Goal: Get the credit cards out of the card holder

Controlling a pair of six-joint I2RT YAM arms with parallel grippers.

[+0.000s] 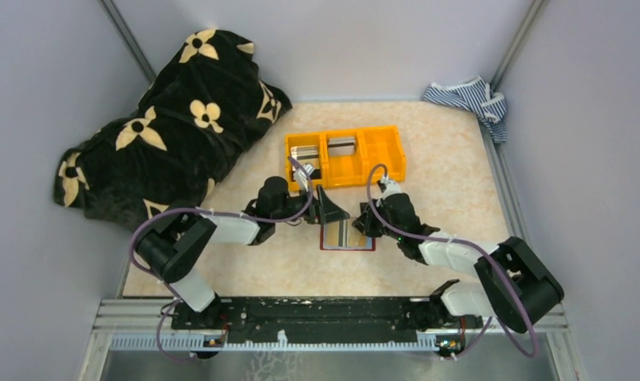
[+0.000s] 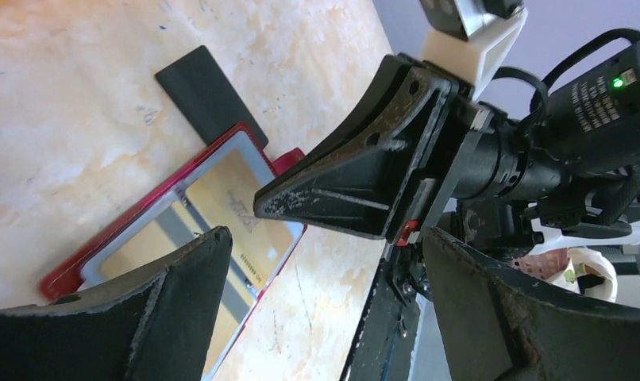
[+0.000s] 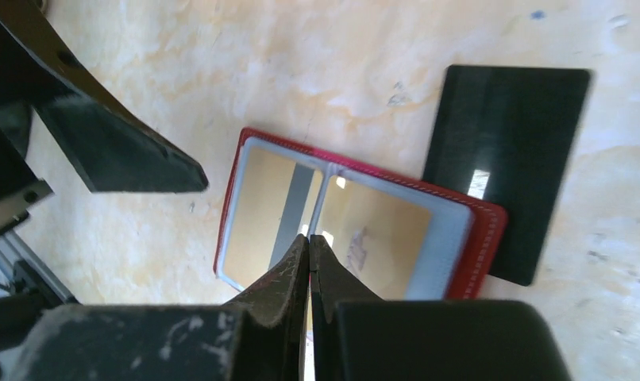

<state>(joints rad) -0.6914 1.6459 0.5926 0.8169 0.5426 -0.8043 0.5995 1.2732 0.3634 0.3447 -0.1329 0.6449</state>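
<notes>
Since the card holder point(image 3: 479, 238) lies opened flat on the table point(image 1: 428, 198), inner side up, with the orange bin point(image 1: 388, 155) just beyond it, both of its pockets are in plain reach; the beige cards point(image 3: 384, 230) sit one in each pocket, behind pale blue frames, the one on the far side of the fold showing a grey stripe. A dark card point(image 3: 507, 167) lies on the bare table touching the holder's outer edge, and looks to be partly under that edge; I take it to be out already.

The right gripper point(image 3: 310, 238) is pressed closed, with nothing visible between its fingers, and its tips point down at the holder's centre fold; whether they touch the fold I cannot tell. The left gripper point(image 2: 325, 317) stands wide and holds nothing, hovering close over the holder's other side.

By my judgement the cards will be light, thin, stiff and smooth, so a flat pinch on the face would likely slip; they are best taken by an exposed edge near the fold and drawn out along the pocket, not lifted. The holder itself looks soft and light, so it would probably slide or fold shut if a card dragged at it; one gripper pressing down on its red border while the other pulls seems wise; the pocket frames look thin and could catch a fingertip.
</notes>
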